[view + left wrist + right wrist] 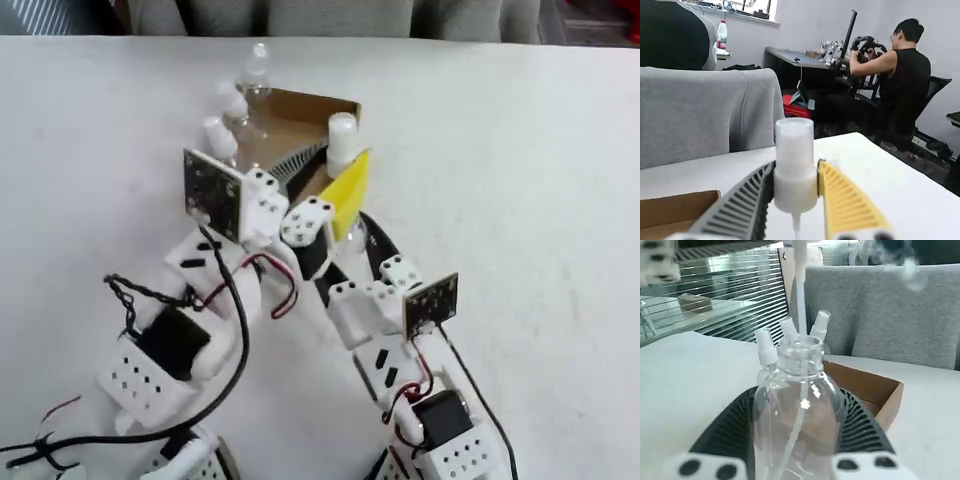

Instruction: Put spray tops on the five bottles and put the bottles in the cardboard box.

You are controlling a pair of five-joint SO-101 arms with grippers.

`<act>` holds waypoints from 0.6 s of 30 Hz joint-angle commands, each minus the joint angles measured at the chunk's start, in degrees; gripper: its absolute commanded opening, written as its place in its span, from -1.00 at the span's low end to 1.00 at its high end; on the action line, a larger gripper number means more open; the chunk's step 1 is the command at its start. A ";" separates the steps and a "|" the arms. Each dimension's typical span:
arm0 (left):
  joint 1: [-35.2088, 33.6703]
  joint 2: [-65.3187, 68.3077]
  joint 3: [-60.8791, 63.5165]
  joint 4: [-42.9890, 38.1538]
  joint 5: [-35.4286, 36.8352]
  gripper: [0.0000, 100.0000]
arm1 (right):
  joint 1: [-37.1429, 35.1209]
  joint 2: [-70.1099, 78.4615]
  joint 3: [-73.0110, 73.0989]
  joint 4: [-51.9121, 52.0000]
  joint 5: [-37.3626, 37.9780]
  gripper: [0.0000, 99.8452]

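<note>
Left pincer (796, 170) holds spray top (794, 142), seemingly entering bottle (795, 422).

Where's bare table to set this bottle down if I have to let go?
Bare white table lies right of the brown cardboard box, and left of the three capped clear bottles. It is crowded at the box's near side, where both arms meet.
</note>
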 commanded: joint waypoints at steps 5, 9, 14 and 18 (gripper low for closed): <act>0.92 -3.12 2.99 1.85 0.00 -0.96 | -0.31 -0.40 -2.90 0.48 -0.09 -0.97; 0.92 -3.30 3.34 1.49 -0.97 -0.95 | -0.31 -0.75 -3.16 2.51 -0.09 -0.97; 1.01 -3.47 3.52 1.76 -8.79 -0.95 | -1.45 -0.75 -3.16 2.77 -0.09 -0.97; 0.92 -3.56 3.60 1.93 -9.23 -0.90 | -1.89 -0.75 -3.16 2.77 -0.09 -0.97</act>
